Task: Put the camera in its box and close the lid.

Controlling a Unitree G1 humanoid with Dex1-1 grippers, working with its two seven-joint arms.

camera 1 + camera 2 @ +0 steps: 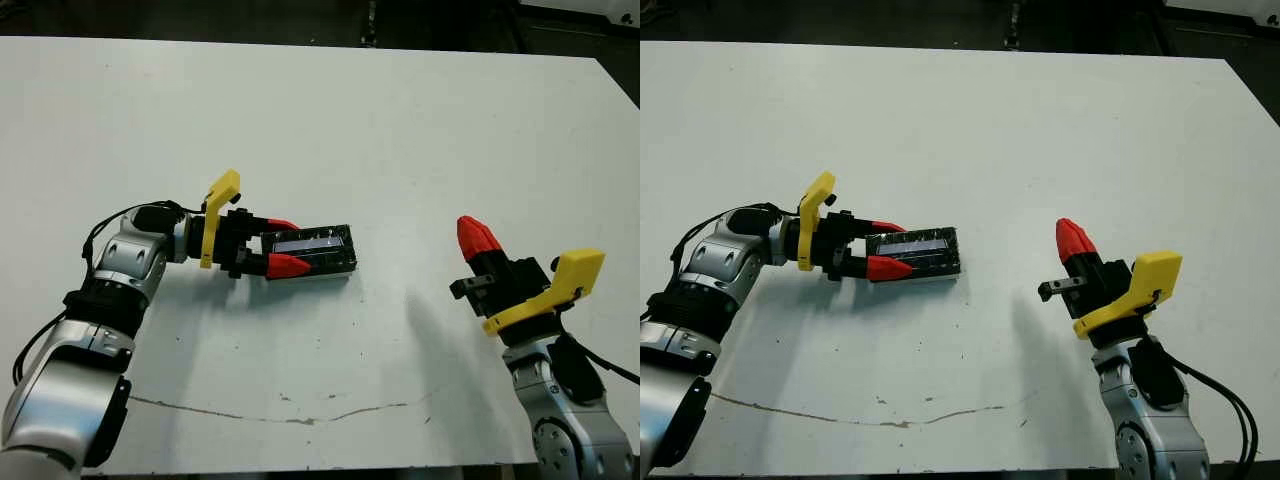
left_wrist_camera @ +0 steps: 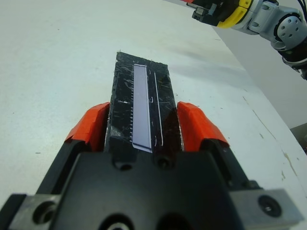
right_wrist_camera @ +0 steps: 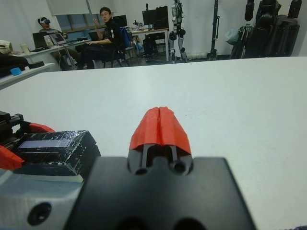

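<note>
White table [image 1: 400, 120], scuffed near edge; beyond, perhaps an office, seated people [image 3: 108, 33].

One lid [image 1: 312, 250], two grippers, two people

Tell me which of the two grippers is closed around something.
The left gripper: its red fingers clamp either side of the black lid on the table. The right gripper is shut on nothing, raised apart from it.
</note>
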